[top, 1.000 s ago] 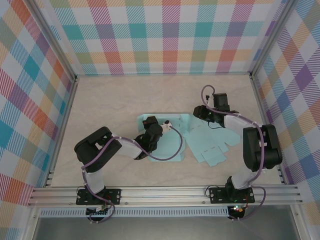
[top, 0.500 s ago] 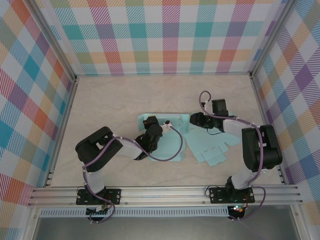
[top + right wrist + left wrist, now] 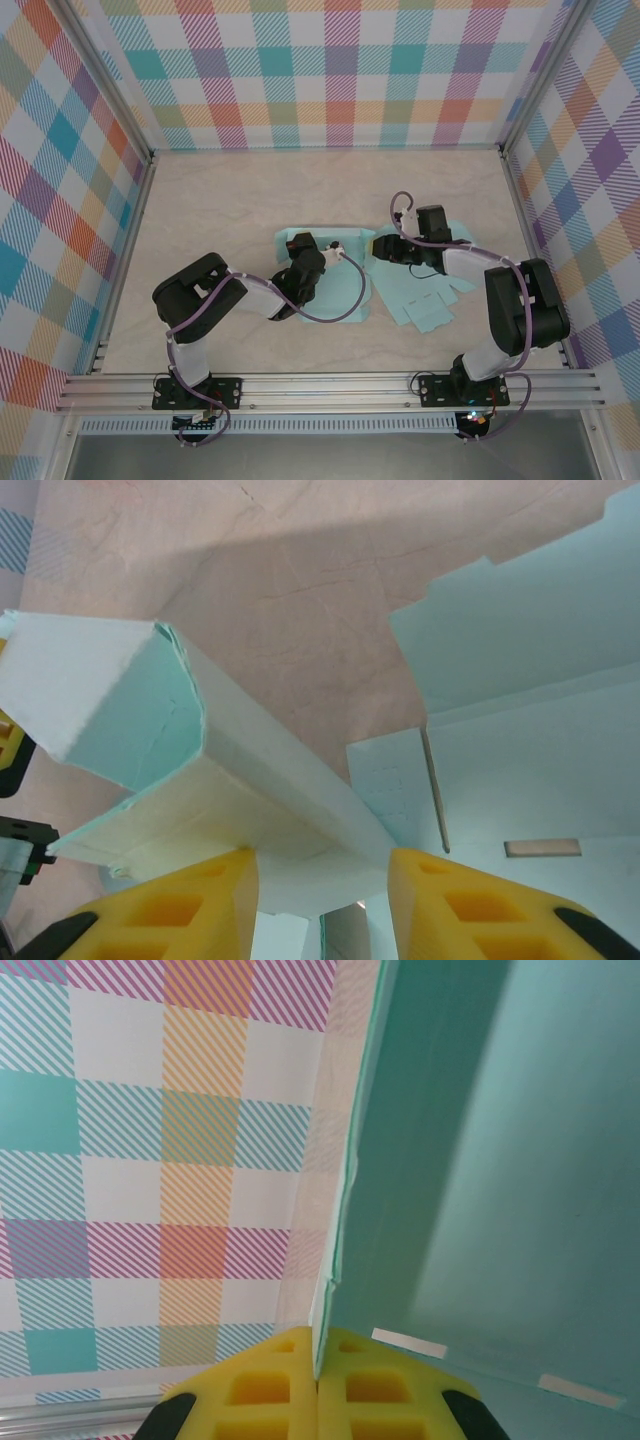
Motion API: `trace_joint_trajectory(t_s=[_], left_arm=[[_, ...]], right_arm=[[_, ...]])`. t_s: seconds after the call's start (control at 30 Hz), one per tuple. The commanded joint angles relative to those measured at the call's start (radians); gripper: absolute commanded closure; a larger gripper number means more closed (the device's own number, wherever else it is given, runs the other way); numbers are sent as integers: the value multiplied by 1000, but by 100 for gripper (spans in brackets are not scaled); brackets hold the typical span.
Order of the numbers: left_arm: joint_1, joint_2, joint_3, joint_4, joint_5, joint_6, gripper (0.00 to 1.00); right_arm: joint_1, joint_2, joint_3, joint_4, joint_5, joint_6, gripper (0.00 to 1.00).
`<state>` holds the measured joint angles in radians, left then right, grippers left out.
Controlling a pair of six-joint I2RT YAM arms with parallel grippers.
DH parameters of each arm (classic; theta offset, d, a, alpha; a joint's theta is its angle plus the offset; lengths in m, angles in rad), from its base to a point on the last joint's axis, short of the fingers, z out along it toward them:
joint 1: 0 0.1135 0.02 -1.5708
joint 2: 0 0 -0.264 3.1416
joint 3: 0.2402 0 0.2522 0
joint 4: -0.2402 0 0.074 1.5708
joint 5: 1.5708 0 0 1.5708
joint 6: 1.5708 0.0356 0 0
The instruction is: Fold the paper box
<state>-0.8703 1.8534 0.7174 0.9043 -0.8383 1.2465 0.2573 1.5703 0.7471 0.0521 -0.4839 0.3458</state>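
The teal paper box [image 3: 412, 292] lies partly flat in the middle of the table, its cut flaps spread to the right. My left gripper [image 3: 337, 249] is shut on a thin upright wall of it; the yellow pads [image 3: 250, 1392] pinch the paper's edge [image 3: 345, 1190]. My right gripper [image 3: 384, 246] is at the box's centre fold, just right of the left one. Its yellow fingers [image 3: 190, 912] stand apart, open, with a folded-over wall [image 3: 270, 780] lying between them. Flat panels [image 3: 540, 650] spread on the table beyond.
Plaid walls [image 3: 330, 70] close off the back and both sides of the beige table [image 3: 230, 190]. An aluminium rail [image 3: 330, 385] runs along the near edge by the arm bases. Purple cables loop off both wrists.
My right gripper has moved left and nearer, in over the box's centre fold, and its fingers have spread a little. The left arm has held still, shut on the wall.
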Motion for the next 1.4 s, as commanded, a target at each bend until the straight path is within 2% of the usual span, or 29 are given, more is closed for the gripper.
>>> trace_joint_trajectory(t_s=[0.0, 0.2, 0.33, 0.57, 0.93, 1.13, 1.37], left_arm=[[-19, 15, -7, 34, 14, -16, 100], [-19, 21, -15, 35, 22, -16, 100], [-20, 23, -13, 37, 25, -18, 100], [-19, 29, -11, 58, 23, -20, 100], [-9, 126, -4, 393, 126, 204, 100], [26, 139, 25, 420, 146, 187, 100], [64, 112, -4, 411, 183, 180, 100]], right_arm=[[10, -23, -18, 28, -28, -37, 58], [17, 2, -7, 46, 5, -49, 57], [19, 32, 18, 59, -4, -68, 49], [30, 21, 10, 73, -24, -82, 49], [30, 41, -6, 179, -21, -104, 49], [30, 40, -28, 266, -51, -102, 49], [29, 35, -39, 287, -99, -138, 48]])
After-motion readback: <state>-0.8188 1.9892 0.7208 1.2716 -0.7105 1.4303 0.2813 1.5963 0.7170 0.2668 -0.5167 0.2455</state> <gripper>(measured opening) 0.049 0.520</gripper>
